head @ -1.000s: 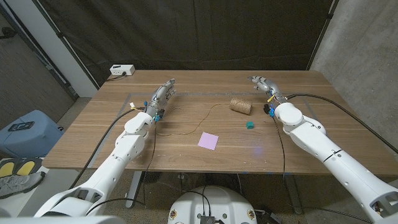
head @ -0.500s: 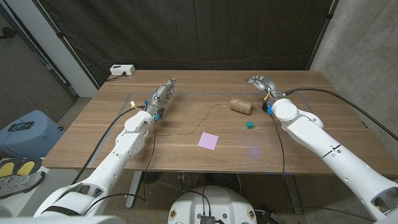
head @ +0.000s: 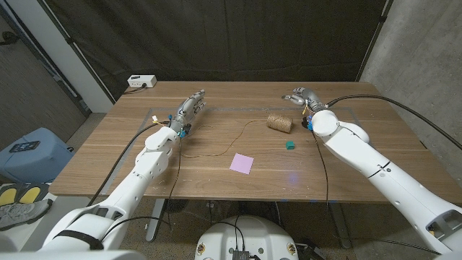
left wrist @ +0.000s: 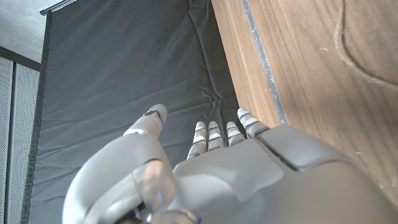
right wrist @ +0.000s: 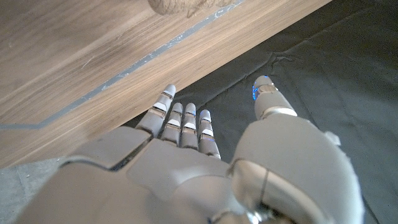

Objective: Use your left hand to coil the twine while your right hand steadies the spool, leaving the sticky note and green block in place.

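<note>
Head view: over the last second my right hand [head: 299, 95] has swung inward toward the spool [head: 279, 123], fingers spread, holding nothing. Spool lies just short of it; twine [head: 229, 139] trails toward my left hand [head: 190, 108], also empty. Steadying not begun
</note>
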### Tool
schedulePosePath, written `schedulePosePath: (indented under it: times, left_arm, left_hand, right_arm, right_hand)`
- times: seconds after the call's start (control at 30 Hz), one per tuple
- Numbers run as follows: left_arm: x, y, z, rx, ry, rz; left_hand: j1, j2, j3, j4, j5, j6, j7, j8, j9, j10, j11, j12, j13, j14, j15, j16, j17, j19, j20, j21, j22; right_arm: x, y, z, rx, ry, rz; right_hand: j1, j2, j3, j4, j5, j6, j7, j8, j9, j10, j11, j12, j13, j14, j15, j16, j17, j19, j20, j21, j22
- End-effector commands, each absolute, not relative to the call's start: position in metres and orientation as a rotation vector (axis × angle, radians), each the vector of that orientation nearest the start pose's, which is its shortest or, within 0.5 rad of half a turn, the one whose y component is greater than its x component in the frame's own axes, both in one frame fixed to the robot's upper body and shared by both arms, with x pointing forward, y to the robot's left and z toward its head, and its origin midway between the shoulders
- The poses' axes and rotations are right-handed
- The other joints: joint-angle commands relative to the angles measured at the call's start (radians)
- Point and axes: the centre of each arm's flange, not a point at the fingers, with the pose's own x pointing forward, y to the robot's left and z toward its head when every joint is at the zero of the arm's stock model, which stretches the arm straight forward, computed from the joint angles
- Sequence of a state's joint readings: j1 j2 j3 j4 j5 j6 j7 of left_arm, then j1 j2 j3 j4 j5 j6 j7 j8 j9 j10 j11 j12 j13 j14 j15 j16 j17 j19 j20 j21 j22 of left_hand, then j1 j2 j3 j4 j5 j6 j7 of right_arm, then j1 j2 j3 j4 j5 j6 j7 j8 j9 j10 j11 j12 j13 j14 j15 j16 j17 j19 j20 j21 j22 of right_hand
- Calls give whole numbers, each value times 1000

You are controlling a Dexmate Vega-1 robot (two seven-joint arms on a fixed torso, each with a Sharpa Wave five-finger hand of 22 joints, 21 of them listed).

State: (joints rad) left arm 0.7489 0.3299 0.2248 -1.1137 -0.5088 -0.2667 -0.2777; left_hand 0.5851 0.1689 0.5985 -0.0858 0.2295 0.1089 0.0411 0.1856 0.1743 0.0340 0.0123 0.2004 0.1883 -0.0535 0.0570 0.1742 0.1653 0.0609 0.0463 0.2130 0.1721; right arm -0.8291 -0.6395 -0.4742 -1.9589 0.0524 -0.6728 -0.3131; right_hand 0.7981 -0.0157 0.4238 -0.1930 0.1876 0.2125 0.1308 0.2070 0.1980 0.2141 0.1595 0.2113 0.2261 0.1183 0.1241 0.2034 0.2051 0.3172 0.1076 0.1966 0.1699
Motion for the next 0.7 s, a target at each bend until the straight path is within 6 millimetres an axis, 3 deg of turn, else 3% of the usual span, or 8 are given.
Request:
schedulePosePath:
  times: [0.03, 0.37, 0.7]
  left_arm:
    - [687, 274, -12, -36, -591, -331]
    - [688, 269, -12, -40, -589, -333]
    - [690, 268, -13, -50, -590, -332]
  left_hand:
    - [13, 2, 4, -10, 8, 10, 0, 2, 3, 5, -2, 10, 2, 4, 0, 4, 2, 8, -2, -1, 2]
    - [21, 2, 8, -23, 14, 8, 0, 0, 3, 6, 0, 9, 2, 6, 1, 4, 2, 11, -1, -3, 3]
    - [27, 2, 10, -32, 20, 8, -1, 0, 3, 6, -1, 9, 2, 7, 1, 4, 3, 12, -1, -4, 3]
  right_arm:
    - [579, -216, 42, -804, -341, -209]
    - [573, -210, 49, -897, -291, -181]
    - [570, -199, 54, -984, -227, -163]
  right_hand:
    - [29, -9, 14, 0, 10, 5, 45, 6, 5, 5, 18, 8, 7, 2, 17, 4, 5, -2, 16, -5, 4]
    - [69, -46, 25, 8, 17, -9, 61, 3, 9, -12, 31, 10, 20, -26, 36, -4, 9, -31, 30, -11, 5]
    - [78, -61, 30, 16, 15, -27, 69, -2, 12, -25, 41, 13, 30, -47, 49, -7, 14, -51, 40, -13, 5]
